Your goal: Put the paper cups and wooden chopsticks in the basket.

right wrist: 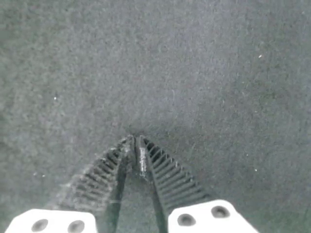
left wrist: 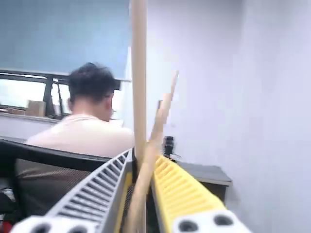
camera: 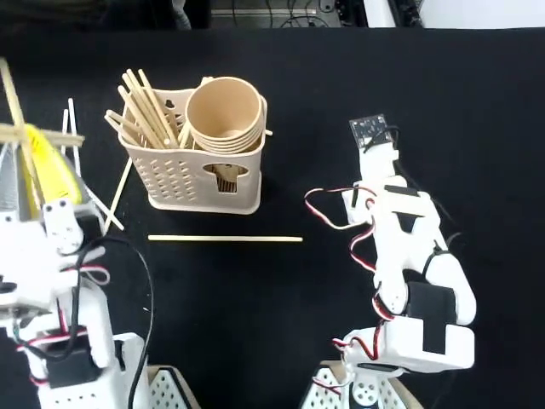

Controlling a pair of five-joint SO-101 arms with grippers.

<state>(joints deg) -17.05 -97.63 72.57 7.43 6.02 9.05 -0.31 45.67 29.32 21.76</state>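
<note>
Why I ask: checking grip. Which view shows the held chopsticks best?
Left wrist view: chopsticks clamped in the left pincer, close up. High view shows them crossed, far left. Right wrist view faces tabletop.

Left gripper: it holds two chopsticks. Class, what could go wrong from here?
1. The two held chopsticks sit crossed in the left gripper, so one may slip out.
2. The basket is already crowded by leaning chopsticks and stacked paper cups; new sticks may snag or bounce out.
3. The loose chopstick lies flat on the table, hard to pinch.
</note>
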